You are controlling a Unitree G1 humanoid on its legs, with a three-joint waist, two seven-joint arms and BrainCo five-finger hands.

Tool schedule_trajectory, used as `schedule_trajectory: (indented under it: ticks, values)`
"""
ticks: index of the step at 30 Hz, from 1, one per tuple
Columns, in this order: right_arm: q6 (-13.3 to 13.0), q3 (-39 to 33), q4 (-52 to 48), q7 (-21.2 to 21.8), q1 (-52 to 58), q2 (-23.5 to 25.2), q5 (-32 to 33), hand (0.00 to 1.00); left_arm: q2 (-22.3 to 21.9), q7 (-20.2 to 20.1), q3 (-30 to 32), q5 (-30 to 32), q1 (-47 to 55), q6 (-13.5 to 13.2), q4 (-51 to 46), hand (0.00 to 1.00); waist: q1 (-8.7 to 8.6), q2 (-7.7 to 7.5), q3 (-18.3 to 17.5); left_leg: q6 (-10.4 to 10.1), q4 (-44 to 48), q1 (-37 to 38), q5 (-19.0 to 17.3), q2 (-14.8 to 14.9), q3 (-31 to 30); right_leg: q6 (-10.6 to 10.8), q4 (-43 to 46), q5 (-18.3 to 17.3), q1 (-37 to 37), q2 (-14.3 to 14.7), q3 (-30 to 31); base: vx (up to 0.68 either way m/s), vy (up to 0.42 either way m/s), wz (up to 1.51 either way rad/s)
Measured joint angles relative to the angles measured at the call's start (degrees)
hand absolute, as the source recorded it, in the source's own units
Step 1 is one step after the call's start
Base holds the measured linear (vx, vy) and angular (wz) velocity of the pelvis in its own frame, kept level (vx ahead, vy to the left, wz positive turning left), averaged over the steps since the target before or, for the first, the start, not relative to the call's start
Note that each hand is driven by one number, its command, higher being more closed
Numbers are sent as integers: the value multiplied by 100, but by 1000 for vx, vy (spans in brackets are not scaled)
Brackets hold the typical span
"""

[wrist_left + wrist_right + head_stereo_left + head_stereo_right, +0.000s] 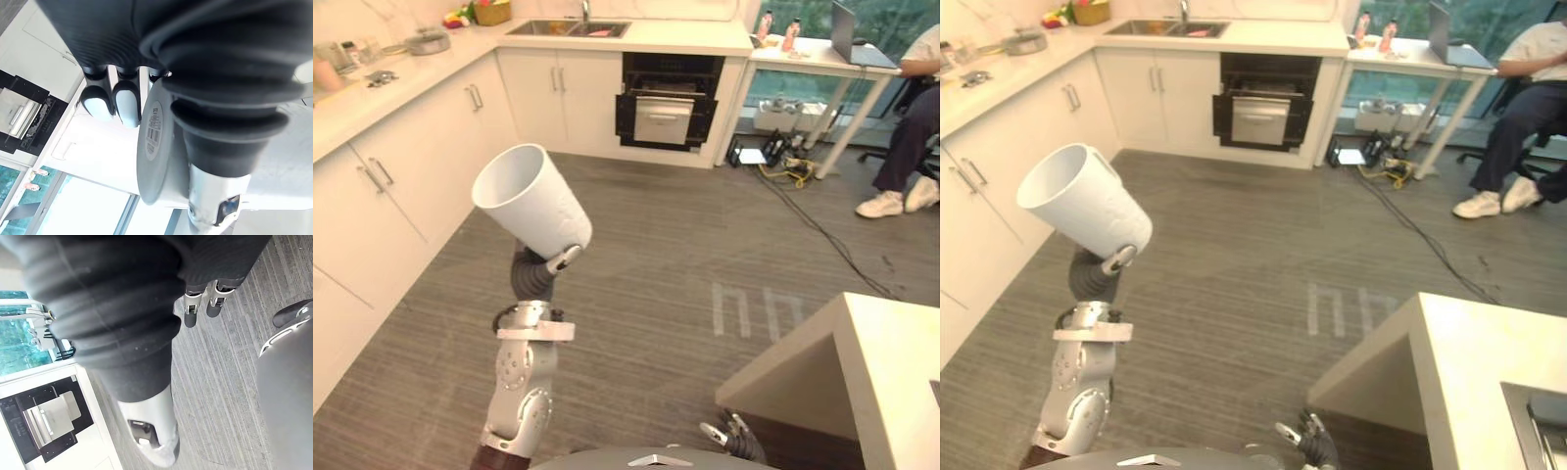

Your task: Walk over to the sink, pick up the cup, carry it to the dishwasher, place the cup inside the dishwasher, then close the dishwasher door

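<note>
The left hand [564, 258] is grasping the white cup [530, 201], with its fingers curling round the lower part. It is holding the cup up above the grey floor [656, 255], tilted, with the mouth pointing up and to the left. The dishwasher [666, 110] is standing open across the room, under the counter just right of the sink [568, 28]. The right hand [729, 432] is hanging low with its fingers relaxed, holding nothing.

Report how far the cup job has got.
Done: the cup is away from the sink, gripped in the left hand. In hand: carrying it over the floor; the dishwasher is ahead, open, some way off. Left: place the cup inside and shut it. The right hand hangs idle.
</note>
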Motion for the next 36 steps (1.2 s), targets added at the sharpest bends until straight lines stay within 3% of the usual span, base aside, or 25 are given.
schedule_trajectory:
  ticks: [5,6,14,21,23,24,25,27,28,30,31,32,33,35,36]
  values:
    - [126,73,8,-1,-24,135,3,0,28,-2,-142,20,-81,63,-47,100,129,-1,-98,40,-1,65,0,1,-220,8,-25,25,239,28,48,46,-19,19]
    - [262,493,85,12,-253,233,-13,0,564,376,-142,116,-1,66,213,100,-59,-228,-68,129,-6,74,175,-90,-470,83,-410,116,420,29,368,0,0,0]
    - [217,464,233,10,-211,228,-13,0,558,383,9,112,32,51,212,100,-75,-228,-66,93,-6,62,120,-90,-467,73,-445,98,419,33,372,0,0,0]
    - [-34,510,231,-156,-246,224,-16,0,483,625,977,100,492,-51,165,100,-40,-219,-70,93,38,-78,71,-123,-622,108,-500,38,398,-9,118,29,0,14]
    - [-56,702,34,-260,-288,238,-18,0,427,728,1218,97,672,-69,144,100,9,-239,-45,77,552,-325,-190,-79,-669,111,-373,7,407,-49,54,122,-7,15]
    - [-56,747,-226,-305,-298,251,-20,0,401,770,1283,93,773,-69,86,100,53,-214,23,-30,1410,-668,-561,66,-693,108,-298,-13,419,-53,28,82,-17,15]
    - [-47,773,-491,-349,-311,231,-15,0,334,799,1276,94,880,-75,-83,100,112,-172,122,-291,2524,-1110,-881,271,-686,103,-282,-40,498,-21,-38,59,-20,15]
    - [-34,815,-832,-364,-409,93,-11,0,182,797,1258,98,949,-96,-304,100,137,-18,258,-595,3846,-1641,-1017,628,-555,85,-308,-61,704,33,-130,29,38,18]
    - [-39,851,-1019,-360,-465,2,-12,0,73,778,1264,98,953,-148,-327,100,167,-9,333,-730,4276,-1785,-1081,765,-385,68,-340,-94,820,0,-128,22,92,9]
    - [-57,891,-1309,-359,-559,-62,-10,0,54,724,1282,101,954,-178,-329,100,173,54,351,-596,4170,-1783,-1411,885,-254,118,-229,-281,839,-134,-97,5,140,3]
    - [-64,943,-1433,-355,-556,-121,-9,0,27,700,1286,106,969,-212,-336,100,125,76,355,-596,3483,-1673,-1396,880,-318,216,-115,-373,807,-255,-85,11,146,6]
    - [-61,971,-1495,-348,-538,-159,-10,0,0,698,1286,108,983,-215,-351,100,113,116,350,-659,2951,-1569,-1345,878,-400,263,-96,-403,793,-284,-77,57,215,10]
    - [-60,987,-1574,-348,-480,-199,-12,0,-35,706,1302,108,1017,-220,-342,100,75,90,343,-506,2481,-1329,-843,662,-265,353,-159,-466,823,-434,-43,148,177,-2]
    - [-62,1164,-1624,-293,-468,-217,-23,0,-154,707,1467,103,1122,-223,-341,100,95,206,417,-711,2559,-1266,-849,688,-115,353,225,-548,840,-292,-24,206,107,-11]
    - [-64,1261,-1629,-262,-452,-146,-27,0,-154,704,1580,101,1232,-223,-356,100,196,237,552,-1059,3621,-1555,-1032,1020,-242,154,495,-611,980,-8,25,110,-49,-20]
